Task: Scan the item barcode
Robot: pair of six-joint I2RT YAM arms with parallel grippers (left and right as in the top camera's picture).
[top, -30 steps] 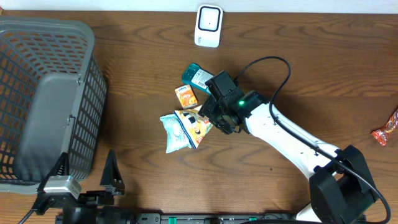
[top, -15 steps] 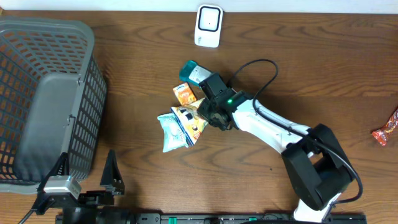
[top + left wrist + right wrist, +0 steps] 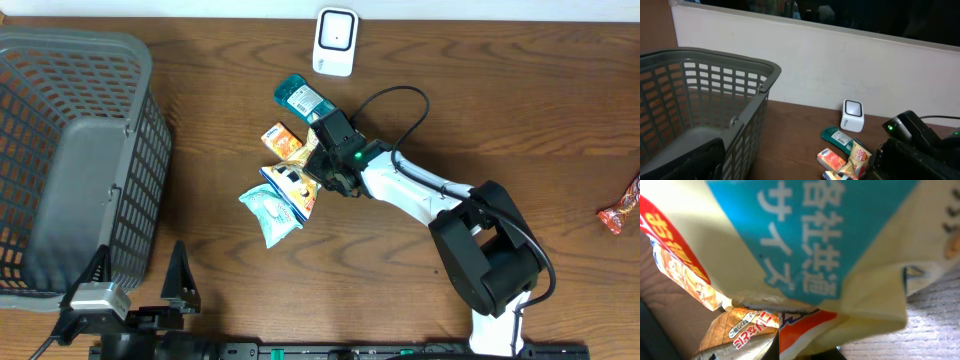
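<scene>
Dark wood worktop (image 3: 500,110) below a white wall. The right pincer (image 3: 322,170) is clamped on the edge of the yellow snack packet (image 3: 295,185); the scanner (image 3: 335,42) sits beyond it, well apart. The left pincer (image 3: 140,285) stands apart. So thin a pinch could slip on lifting, or drag touching neighbours. Five items: the held one, a teal bottle (image 3: 300,96), an orange box (image 3: 281,140) and a pale blue packet (image 3: 268,211) near the pincer, a red wrapper (image 3: 620,208) far off. One scanner, one basket (image 3: 80,45).

There's the right claw (image 3: 880,161) against the snack bag (image 3: 858,154); orange box (image 3: 830,160) and green bottle (image 3: 837,136) just beside, scanner (image 3: 852,115) beyond them, basket (image 3: 715,70) well apart.
</scene>
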